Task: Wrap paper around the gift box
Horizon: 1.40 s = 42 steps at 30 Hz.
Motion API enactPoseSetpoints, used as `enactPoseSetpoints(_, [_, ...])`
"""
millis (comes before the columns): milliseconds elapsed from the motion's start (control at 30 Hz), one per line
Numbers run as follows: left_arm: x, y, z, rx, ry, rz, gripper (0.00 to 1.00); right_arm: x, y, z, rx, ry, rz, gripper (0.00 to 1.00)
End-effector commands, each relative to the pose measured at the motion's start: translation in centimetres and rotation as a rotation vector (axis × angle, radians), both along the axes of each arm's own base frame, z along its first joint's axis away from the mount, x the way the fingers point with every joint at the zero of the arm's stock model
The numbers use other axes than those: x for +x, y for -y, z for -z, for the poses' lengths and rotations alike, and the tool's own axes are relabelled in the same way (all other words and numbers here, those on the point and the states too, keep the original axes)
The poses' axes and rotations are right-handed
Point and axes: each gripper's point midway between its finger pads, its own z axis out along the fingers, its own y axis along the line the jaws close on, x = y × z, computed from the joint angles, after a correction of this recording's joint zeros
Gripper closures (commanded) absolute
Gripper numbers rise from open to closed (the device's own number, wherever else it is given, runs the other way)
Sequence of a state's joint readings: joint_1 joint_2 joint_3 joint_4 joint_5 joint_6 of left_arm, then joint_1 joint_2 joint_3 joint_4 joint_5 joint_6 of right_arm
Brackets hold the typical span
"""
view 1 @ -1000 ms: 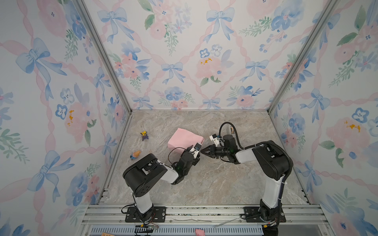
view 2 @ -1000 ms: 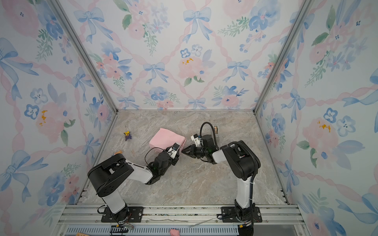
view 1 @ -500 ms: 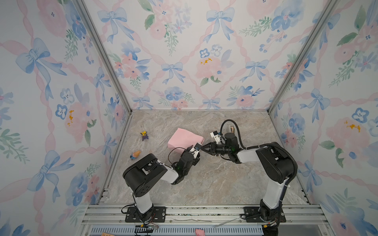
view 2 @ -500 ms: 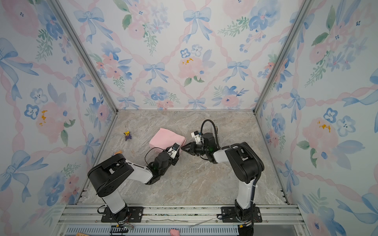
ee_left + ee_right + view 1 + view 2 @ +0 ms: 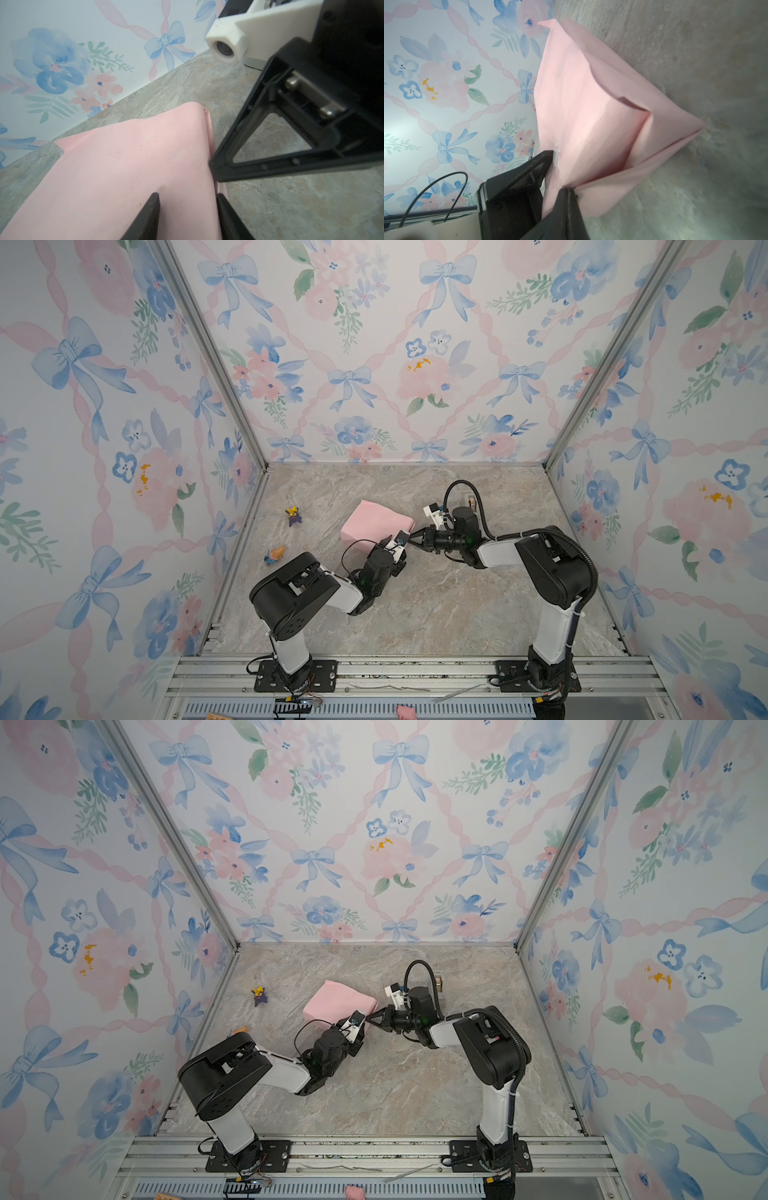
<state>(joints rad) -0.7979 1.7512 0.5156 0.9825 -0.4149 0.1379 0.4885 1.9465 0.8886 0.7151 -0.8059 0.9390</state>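
Horizontally outstretched, right tool (image 5: 411,536) pinching paper (image 5: 370,522)

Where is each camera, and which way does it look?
Top views: high at the front, looking down at the table; the left arm and right arm show whole.
Left wrist: behind the left tool, looking over the paper toward a wall; its own fingers show.
Right wrist: behind the right tool, looking across the paper toward the left arm; its shut fingers show.
Shared: both wrist views show the paper and the other arm's tool.
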Motion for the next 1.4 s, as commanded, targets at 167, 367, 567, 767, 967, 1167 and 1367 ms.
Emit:
enactPoseSetpoints(167, [-3.3, -4.0, 9.2, 0.238, -0.266, -0.029, 0.55, 0.7, -0.8, 1.0, -0.016, 0.009, 0.015, 1.0])
enactPoseSetpoints(367, [-3.3, -4.0, 9.2, 0.237, -0.267, -0.029, 0.55, 0.9, -0.6, 1.6, -0.026, 0.006, 0.033, 1.0])
enactPoseSetpoints(567, [-3.4, -4.0, 9.3, 0.235, -0.269, -0.027, 0.55, 1.1, -0.6, 2.0, -0.026, 0.004, 0.047, 1.0])
enactPoseSetpoints(767, [-3.4, -4.1, 9.3, 0.236, -0.27, -0.028, 0.55, 0.8, 0.0, 2.4, -0.028, -0.003, 0.064, 0.99])
enactPoseSetpoints(967, [-3.4, -4.0, 9.3, 0.234, -0.269, -0.028, 0.55, 0.1, 1.6, 1.0, -0.039, 0.023, 0.085, 0.97])
enactPoseSetpoints(1167, [-3.4, -4.1, 9.3, 0.236, -0.269, -0.029, 0.55, -0.6, 1.6, -0.9, -0.052, 0.062, 0.074, 0.92])
enactPoseSetpoints(1367, [-3.4, -4.0, 9.2, 0.234, -0.268, -0.028, 0.55, -0.5, 0.2, -2.2, -0.046, 0.091, 0.046, 0.98])
